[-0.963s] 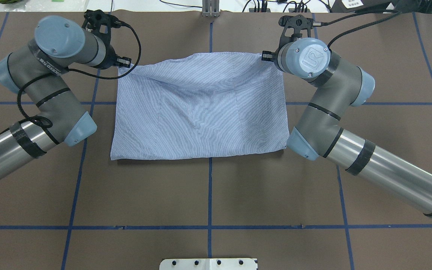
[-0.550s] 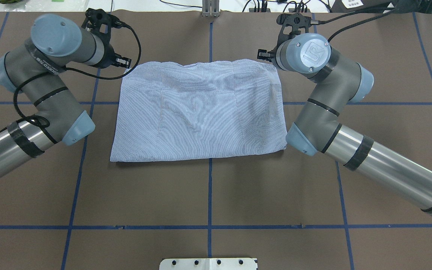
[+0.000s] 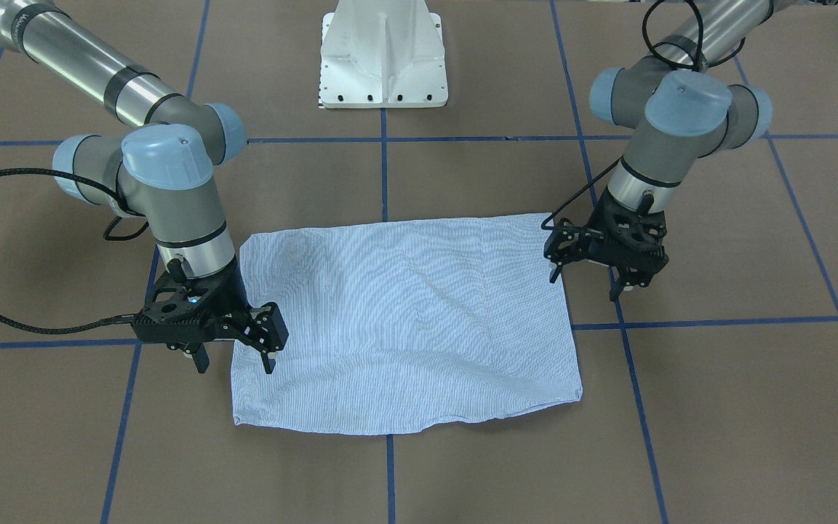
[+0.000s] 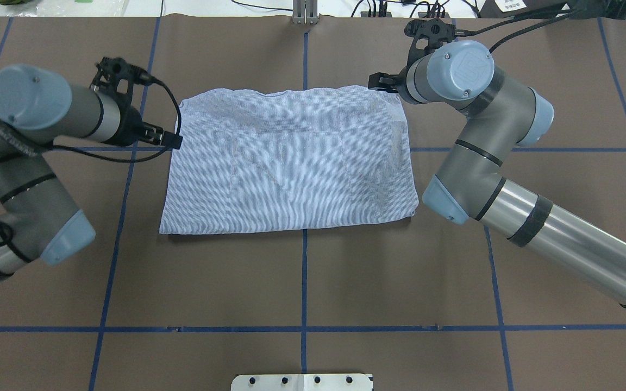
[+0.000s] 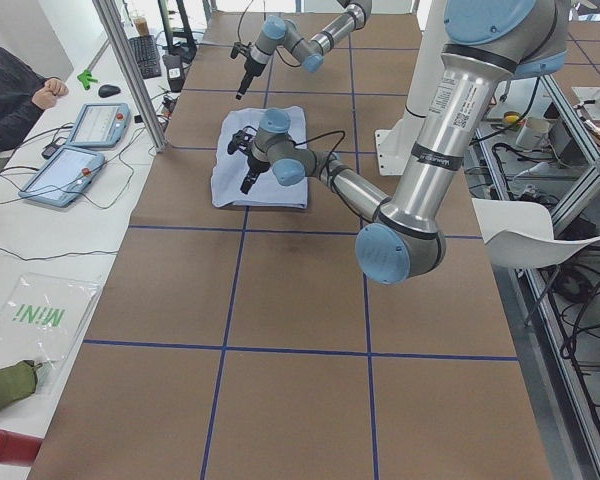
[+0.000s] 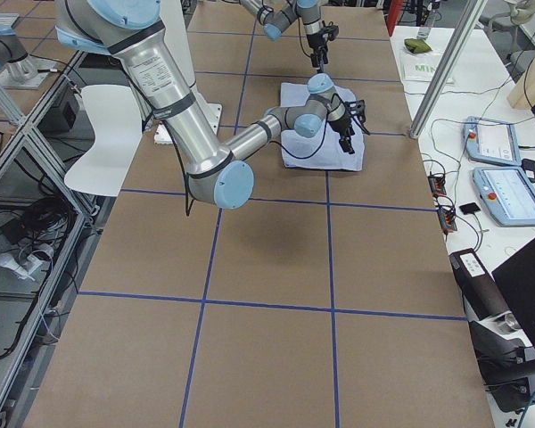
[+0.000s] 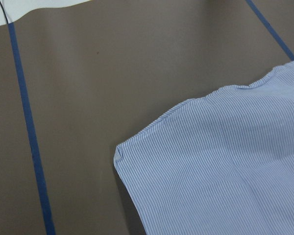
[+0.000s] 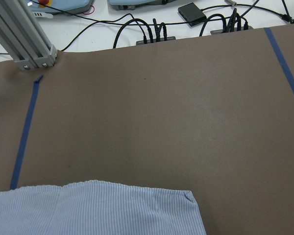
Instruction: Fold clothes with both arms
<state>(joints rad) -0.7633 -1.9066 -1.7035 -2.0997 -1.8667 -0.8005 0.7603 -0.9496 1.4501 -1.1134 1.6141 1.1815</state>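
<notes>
Toward far edge of table (image 3: pixel 717 437), noted shirt (image 3: pixel 404 320) flat, long axis side to side; left gripper (image 3: pixel 585 285), right gripper (image 3: pixel 234 364) flanking short edges, jaws spread, empty, equally near.

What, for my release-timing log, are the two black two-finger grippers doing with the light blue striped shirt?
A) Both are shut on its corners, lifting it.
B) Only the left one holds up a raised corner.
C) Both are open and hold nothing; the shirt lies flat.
C: in the front-facing view the left gripper and the right gripper both have their fingers spread, and the light blue striped shirt lies flat on the brown table.
</notes>
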